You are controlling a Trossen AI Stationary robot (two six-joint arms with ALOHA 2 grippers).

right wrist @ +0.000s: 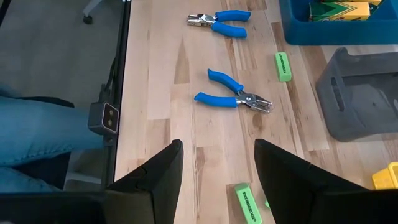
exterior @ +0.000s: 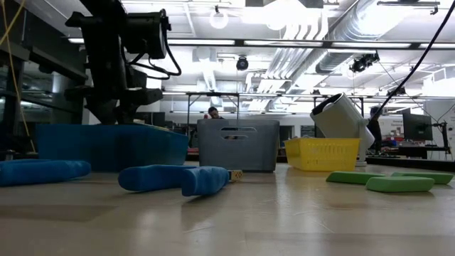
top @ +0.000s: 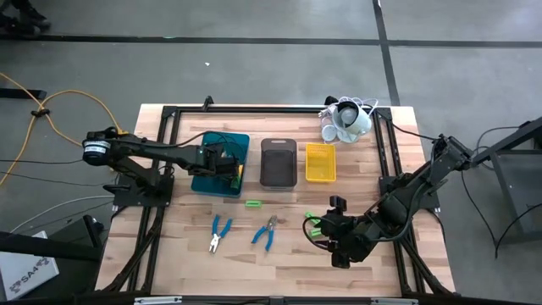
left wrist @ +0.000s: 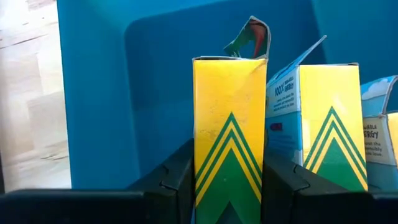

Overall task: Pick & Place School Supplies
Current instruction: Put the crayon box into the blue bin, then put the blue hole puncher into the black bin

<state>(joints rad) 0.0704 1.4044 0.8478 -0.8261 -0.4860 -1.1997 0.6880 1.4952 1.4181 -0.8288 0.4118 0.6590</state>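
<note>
In the left wrist view my left gripper (left wrist: 229, 193) is over the teal tray (top: 208, 144) at the table's back left, with a yellow-and-green box (left wrist: 229, 124) between its fingers. A second box (left wrist: 329, 124) stands beside it in the tray. Two blue-handled pliers (top: 220, 233) (top: 266, 232) lie on the table's near middle. One green stick (top: 252, 203) lies near the trays, and others (top: 313, 222) lie by my right gripper (top: 326, 230). That gripper hangs open above the table's near right, holding nothing. My left gripper has the box's two broad faces (left wrist: 202, 174) between its two fingers (left wrist: 174, 183), which come slanting down from above and lie against the end nearest them. The box's torn flap end (left wrist: 252, 37) points away from the fingers. What the box rests on is hidden.
A grey tray (top: 278, 163) and a yellow tray (top: 320, 161) stand right of the teal one. A white cup-like cluster with cords (top: 345, 120) sits at the back right. Black frame rails (top: 161, 212) run along both table sides. A person's leg (right wrist: 37, 130) shows beyond the near edge.
</note>
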